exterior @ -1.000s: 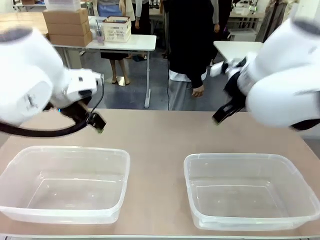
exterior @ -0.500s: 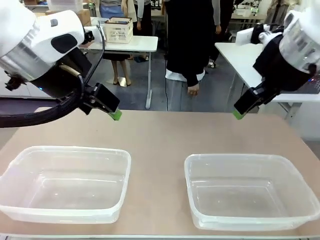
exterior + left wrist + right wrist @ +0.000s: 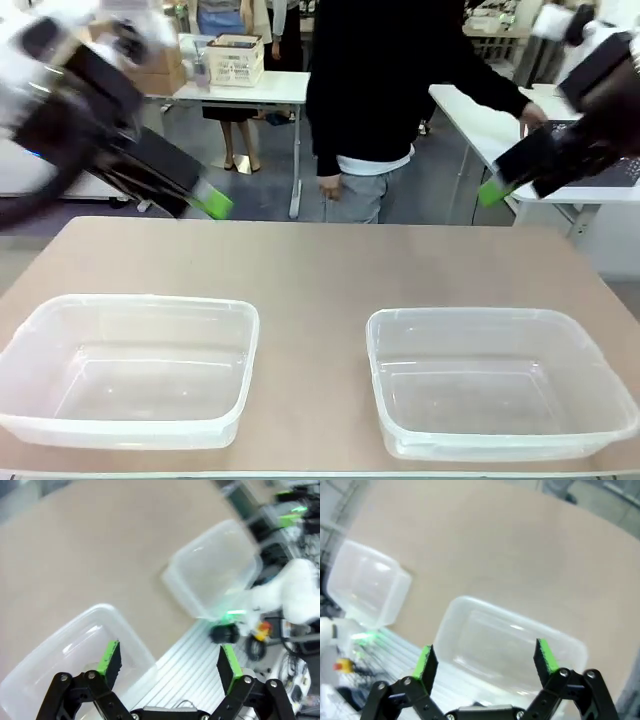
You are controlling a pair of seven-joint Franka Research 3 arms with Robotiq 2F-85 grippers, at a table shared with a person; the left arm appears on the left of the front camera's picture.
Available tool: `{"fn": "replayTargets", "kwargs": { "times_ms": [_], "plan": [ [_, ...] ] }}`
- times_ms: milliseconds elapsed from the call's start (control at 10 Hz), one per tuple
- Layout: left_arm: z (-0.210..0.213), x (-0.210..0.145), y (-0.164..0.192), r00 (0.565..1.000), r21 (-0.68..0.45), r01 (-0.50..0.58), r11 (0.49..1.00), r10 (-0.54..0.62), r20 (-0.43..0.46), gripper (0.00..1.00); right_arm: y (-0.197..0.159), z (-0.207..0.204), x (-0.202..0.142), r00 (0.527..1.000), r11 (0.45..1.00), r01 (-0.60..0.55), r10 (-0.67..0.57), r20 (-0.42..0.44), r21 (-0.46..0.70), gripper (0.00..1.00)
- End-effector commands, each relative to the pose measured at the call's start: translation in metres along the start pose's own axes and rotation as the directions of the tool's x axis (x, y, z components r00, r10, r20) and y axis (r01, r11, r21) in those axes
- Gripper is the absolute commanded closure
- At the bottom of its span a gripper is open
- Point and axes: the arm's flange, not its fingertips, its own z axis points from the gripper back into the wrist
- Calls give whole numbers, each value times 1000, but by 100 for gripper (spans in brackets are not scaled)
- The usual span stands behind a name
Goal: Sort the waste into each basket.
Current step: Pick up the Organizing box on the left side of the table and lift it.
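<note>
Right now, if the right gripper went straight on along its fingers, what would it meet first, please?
Most likely the nearer clear tub: the open right gripper points down into it, with nothing between. Depth is unclear.

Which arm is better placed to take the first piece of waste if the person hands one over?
Right, probably. Both the left gripper and the right gripper are open and raised near the far edge of the table, but the person's outstretched hand reaches toward the robot's right side, nearer the right gripper.
</note>
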Motion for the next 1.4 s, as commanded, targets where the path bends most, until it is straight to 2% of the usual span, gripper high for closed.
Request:
{"fn": "replayTargets", "kwargs": {
  "times_ms": [0,100,200,300,400,500,600,1300],
  "plan": [
    [43,-53,43,988,-635,-10,773,107,114,0,-53,39,-33,785,691,481,-614,86,540,0],
    [50,-69,62,966,-694,-21,720,193,171,0,-84,46,-46,670,528,498,-738,80,688,0],
    [54,-87,78,927,-743,-4,669,281,248,0,-113,46,-61,572,403,496,-818,60,769,0],
    [54,-96,84,895,-746,-10,666,339,290,0,-131,45,-72,513,356,497,-856,62,792,0],
    [53,-103,84,890,-720,-26,693,344,299,0,-142,47,-82,502,357,432,-858,108,828,0],
    [55,-105,79,889,-643,-126,755,373,265,0,-148,51,-87,501,387,430,-854,141,816,0],
    [117,-40,100,916,-671,48,740,236,325,0,-150,94,-49,805,686,454,-590,69,568,0],
    [117,-40,100,916,-671,48,740,236,325,0,-150,94,-49,805,686,454,-590,69,568,0]
  ]
}}
